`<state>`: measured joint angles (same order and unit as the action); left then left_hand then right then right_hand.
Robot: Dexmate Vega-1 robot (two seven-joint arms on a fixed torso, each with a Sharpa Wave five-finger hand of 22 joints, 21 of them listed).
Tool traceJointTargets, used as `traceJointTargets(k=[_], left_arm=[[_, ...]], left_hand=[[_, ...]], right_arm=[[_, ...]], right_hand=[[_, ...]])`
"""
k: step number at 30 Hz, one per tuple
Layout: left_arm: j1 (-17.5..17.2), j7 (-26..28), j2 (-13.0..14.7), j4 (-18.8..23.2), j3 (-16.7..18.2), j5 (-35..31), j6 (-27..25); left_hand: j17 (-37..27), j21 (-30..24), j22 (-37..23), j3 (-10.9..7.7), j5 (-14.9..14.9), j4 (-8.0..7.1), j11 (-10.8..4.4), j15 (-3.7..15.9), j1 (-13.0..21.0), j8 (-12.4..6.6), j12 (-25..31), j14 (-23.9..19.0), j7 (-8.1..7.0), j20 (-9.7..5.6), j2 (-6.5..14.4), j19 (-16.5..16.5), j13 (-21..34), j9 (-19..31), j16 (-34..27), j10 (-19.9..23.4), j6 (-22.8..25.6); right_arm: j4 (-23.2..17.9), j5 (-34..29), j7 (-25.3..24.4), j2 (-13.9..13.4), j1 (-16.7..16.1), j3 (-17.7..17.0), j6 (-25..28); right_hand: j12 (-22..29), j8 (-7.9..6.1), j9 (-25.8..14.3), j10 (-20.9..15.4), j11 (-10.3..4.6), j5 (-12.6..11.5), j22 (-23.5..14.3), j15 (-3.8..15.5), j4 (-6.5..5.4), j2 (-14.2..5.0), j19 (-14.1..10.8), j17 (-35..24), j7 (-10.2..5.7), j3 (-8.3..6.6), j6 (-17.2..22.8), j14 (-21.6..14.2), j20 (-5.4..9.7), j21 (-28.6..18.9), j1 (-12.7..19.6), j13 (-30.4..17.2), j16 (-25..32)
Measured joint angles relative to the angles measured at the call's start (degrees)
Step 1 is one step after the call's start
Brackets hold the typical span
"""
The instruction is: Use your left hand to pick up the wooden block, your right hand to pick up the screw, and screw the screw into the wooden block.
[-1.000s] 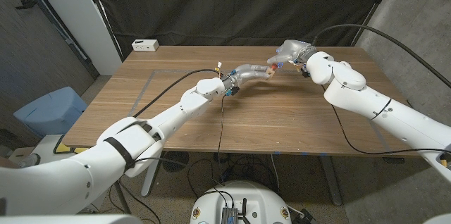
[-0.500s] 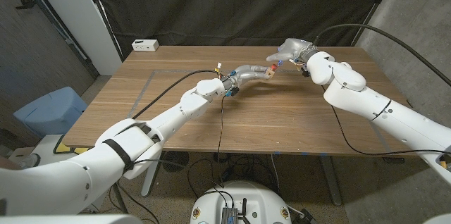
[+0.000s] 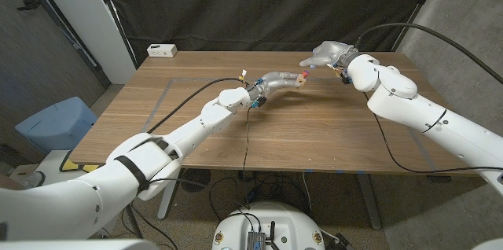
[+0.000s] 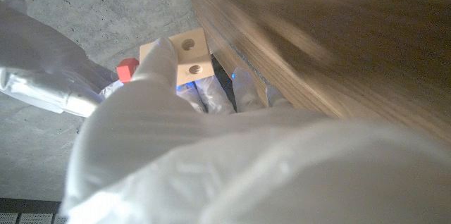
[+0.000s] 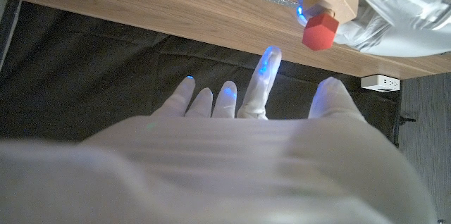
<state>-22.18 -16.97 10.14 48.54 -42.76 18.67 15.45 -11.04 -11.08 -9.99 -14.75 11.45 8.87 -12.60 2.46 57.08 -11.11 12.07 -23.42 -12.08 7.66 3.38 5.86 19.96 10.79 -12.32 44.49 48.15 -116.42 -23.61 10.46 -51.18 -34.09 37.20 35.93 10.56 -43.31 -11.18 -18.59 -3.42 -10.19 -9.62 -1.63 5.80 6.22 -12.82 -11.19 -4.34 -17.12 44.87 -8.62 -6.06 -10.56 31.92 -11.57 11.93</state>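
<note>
Block (image 4: 189,58) of pale, smooth wood with round holes sits pinched in the left hand (image 3: 277,82), lifted over the table (image 3: 314,136). Seated in its end is the screw (image 5: 320,30), its red faceted head sticking out. Just beside it, apart from it, hangs the right hand (image 5: 246,118), fingers spread and holding nothing. Tabletop is brown grained wood.

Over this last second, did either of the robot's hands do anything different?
The right hand has let go of the red screw and risen slightly; its fingers are spread and hold nothing. The screw stays in the wooden block, which the left hand holds above the table in the same place as before.
</note>
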Motion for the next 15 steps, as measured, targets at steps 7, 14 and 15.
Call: traceJointTargets(k=[7,14,15], left_arm=[[0.1,0.0,-1.1,-2.3,0.4,0.5,1.6],[0.6,0.0,-2.4,-5.0,0.8,0.5,1.6],[0.6,0.0,-2.5,-5.1,0.8,0.5,1.6]], left_hand=[[0.0,0.0,0.0,-0.11,0.0,-0.11,0.00,0.00,0.0,0.06,0.0,0.0,-0.19,0.00,0.0,0.0,0.0,0.0,0.0,0.0,0.1],[0.0,0.0,0.0,-0.11,0.0,-0.11,0.00,0.00,0.0,0.12,0.0,0.0,-0.24,0.00,0.0,0.0,0.0,0.0,0.0,0.0,0.1],[0.0,0.0,0.0,-0.11,0.0,-0.11,0.00,0.00,0.0,0.12,0.0,0.0,-0.24,0.00,0.0,0.0,0.0,0.0,0.0,0.0,0.1]], right_arm=[[-1.0,2.4,1.5,-1.4,-0.2,-1.2,-1.1],[-1.0,4.8,3.0,-1.4,-0.2,-1.2,-2.0],[-1.0,4.9,3.1,-1.4,-0.2,-1.2,-2.1]], right_hand=[[0.0,3.93,0.3,3.9,0.24,-0.4,0.0,-0.81,1.54,-1.35,1.6,0.1,-0.37,-0.93,-6.0,2.6,-0.47,0.0,1.3,0.0,-0.8],[0.0,6.38,0.3,6.8,0.07,-0.4,0.0,-1.55,2.61,-1.49,3.1,0.3,-0.64,-1.67,-9.4,4.6,-0.66,0.0,3.2,0.0,-0.8],[0.0,6.78,0.3,7.2,0.06,-0.6,0.0,-1.42,2.84,-1.30,3.3,0.3,-0.64,-1.90,-10.0,4.7,-0.75,0.0,3.4,0.0,-0.8]])
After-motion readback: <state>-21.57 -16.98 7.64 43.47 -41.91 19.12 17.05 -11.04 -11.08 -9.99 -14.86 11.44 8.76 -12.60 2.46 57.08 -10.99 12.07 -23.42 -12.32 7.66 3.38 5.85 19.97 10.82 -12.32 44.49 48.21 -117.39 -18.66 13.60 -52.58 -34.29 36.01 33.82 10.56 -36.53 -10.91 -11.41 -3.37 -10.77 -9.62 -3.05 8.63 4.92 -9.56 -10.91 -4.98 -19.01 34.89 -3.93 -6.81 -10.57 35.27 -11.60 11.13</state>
